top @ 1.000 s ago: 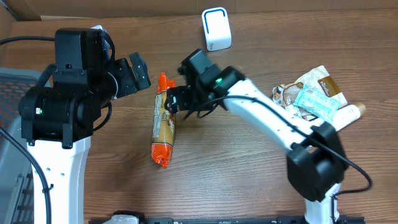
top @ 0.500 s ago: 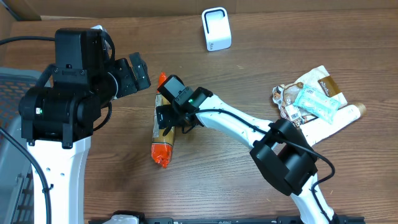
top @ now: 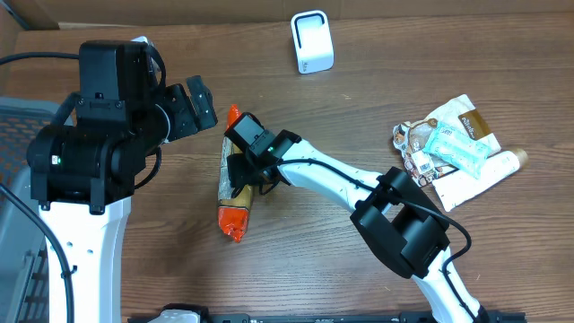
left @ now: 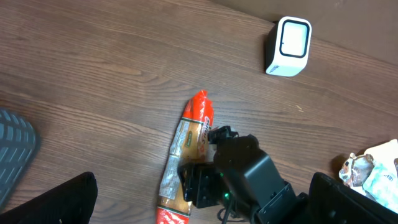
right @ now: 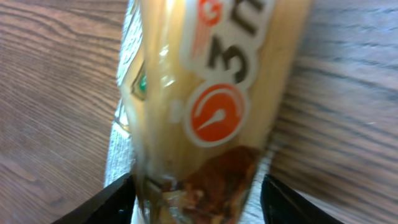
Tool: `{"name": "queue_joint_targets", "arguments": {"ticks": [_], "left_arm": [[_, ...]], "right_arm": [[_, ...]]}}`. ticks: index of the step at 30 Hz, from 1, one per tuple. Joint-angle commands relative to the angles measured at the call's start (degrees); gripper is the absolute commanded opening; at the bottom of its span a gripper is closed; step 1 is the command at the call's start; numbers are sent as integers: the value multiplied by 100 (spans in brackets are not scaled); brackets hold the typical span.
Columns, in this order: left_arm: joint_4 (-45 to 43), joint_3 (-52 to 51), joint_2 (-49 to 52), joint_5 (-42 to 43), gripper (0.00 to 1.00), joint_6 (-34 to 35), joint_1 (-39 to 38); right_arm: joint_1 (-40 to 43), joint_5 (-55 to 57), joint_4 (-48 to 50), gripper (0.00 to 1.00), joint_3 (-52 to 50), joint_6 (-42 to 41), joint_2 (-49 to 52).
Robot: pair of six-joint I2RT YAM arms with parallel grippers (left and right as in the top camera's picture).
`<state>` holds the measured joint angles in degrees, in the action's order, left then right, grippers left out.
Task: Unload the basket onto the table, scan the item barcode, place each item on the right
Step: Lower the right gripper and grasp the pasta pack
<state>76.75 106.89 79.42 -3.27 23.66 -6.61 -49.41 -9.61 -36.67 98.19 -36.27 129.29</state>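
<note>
Brown wooden surface (top: 359,90) carries a long orange-ended noodle packet (top: 235,196), lying left of centre, below a white scanner (top: 312,41) at the far edge. The right gripper (top: 240,170) is down over the packet, 2 fingers (right: 118,200) close against its sides; whether they pinch it I cannot tell. The left gripper (top: 199,105) hangs wide apart, empty, near the packet's top end.

Packet (top: 235,193) on table (top: 341,278); scanner (top: 311,41) behind it; pouch pile (top: 453,148) far right.
</note>
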Motion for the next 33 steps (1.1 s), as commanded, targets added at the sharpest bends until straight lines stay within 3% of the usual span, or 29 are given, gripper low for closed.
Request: {"name": "queue_joint_targets", "arguments": {"ticks": [1, 3, 4, 5, 6, 7, 10, 13, 20, 23, 25, 27, 28, 31, 33], "left_arm": [[-7, 87, 9, -31, 99, 37, 22], [-7, 87, 9, -31, 99, 37, 22], [-7, 87, 9, -31, 100, 37, 22], [-7, 87, 9, -31, 100, 37, 22], [-7, 87, 9, -31, 100, 37, 22], [-7, 87, 9, -31, 100, 37, 22], [-7, 87, 9, -31, 100, 37, 22], [-9, 87, 9, -31, 100, 37, 22], [-7, 87, 9, -31, 100, 37, 22], [-7, 87, 9, -31, 100, 37, 22], [-7, 87, 9, -31, 100, 37, 22], [-7, 87, 9, -31, 100, 37, 22], [-7, 87, 9, -31, 100, 37, 22], [-7, 87, 9, -31, 100, 37, 22], [-7, 87, 9, -31, 100, 37, 22]], "right_arm": [[-155, 59, 63, 62, 26, -15, 157], [-177, 87, 63, 57, 26, -17, 157], [-181, 129, 57, 49, 26, -4, 157], [-179, 188, 44, 39, 26, 22, 157], [-179, 232, 24, 21, 26, 31, 157], [-177, 240, -7, 13, 26, 31, 157], [-105, 199, -164, 4, 31, 55, 151], [87, -39, -562, 4, 109, 160, 50], [879, -2251, -1399, 4, 227, 1908, -498], [1189, -2623, -1945, 4, 223, 2520, -531], [1320, -2586, -2253, 19, 144, 2914, -507], [1425, -2286, -2516, 47, 48, 3195, -507], [1484, -1897, -2651, 54, 42, 3206, -507], [1657, -1045, -2756, 59, 131, 3316, -514], [1770, -1060, -2852, 61, 308, 3641, -516]]}}
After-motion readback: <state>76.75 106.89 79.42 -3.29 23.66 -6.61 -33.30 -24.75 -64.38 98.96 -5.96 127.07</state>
